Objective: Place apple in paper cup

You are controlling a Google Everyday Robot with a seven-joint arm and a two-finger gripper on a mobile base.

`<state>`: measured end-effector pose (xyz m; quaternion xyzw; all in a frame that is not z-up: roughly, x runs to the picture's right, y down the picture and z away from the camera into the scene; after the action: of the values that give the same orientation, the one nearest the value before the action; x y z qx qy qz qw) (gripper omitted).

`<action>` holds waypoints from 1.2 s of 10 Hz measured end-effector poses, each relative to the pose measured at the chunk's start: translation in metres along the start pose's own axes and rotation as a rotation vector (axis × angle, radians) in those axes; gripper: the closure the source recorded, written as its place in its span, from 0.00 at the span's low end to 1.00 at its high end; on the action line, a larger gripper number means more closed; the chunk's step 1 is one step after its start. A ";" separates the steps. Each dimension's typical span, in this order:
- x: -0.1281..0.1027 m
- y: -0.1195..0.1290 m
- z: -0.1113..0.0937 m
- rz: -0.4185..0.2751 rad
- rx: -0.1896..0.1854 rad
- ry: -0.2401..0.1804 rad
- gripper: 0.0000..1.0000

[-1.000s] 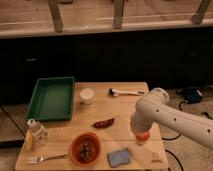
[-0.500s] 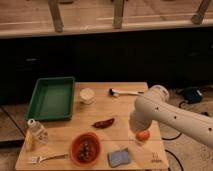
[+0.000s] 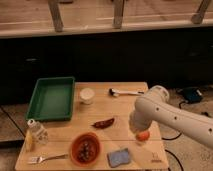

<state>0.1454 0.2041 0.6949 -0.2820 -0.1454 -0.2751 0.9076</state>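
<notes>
The pale wooden table [image 3: 125, 107] fills the near half of the scene. Over its right side reaches the robot's thick white arm [image 3: 172, 114], bending down toward the board. At far left sits the green rectangular plastic tray [image 3: 50, 100]. At the near edge is the round orange bowl [image 3: 74, 148] with something dark inside, and right of it the blue sponge [image 3: 119, 157]. The clear bottle with a white cap [image 3: 37, 133] stands at near left. The long dark red chili pepper [image 3: 104, 123] lies mid-table. The small white paper cup [image 3: 87, 95] stands upright just right of the tray, well apart from the arm. And the gripper [image 3: 140, 131] is raised at the near right, right over the small round orange-red apple [image 3: 144, 135]. Whether it has a hold on the fruit cannot be told.
</notes>
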 end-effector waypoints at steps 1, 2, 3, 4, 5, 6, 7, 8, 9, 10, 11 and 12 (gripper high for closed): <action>-0.002 -0.001 0.000 -0.002 0.002 -0.002 0.69; -0.001 0.000 0.000 0.001 0.003 -0.003 0.68; -0.002 0.000 0.000 0.008 0.006 -0.004 0.68; -0.003 0.000 0.001 0.017 0.006 -0.008 0.72; -0.004 0.000 0.001 0.020 0.008 -0.008 0.74; -0.003 0.001 0.002 0.023 0.009 -0.009 0.71; -0.005 0.000 0.002 0.020 0.011 -0.012 0.69; -0.005 -0.001 0.002 0.020 0.011 -0.013 0.71; -0.006 0.000 0.002 0.026 0.011 -0.015 0.75; -0.006 0.001 0.002 0.031 0.011 -0.016 0.76; -0.007 0.000 0.001 0.032 0.012 -0.017 0.81; -0.007 0.000 0.000 0.035 0.013 -0.019 0.82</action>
<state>0.1394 0.2071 0.6920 -0.2813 -0.1507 -0.2557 0.9126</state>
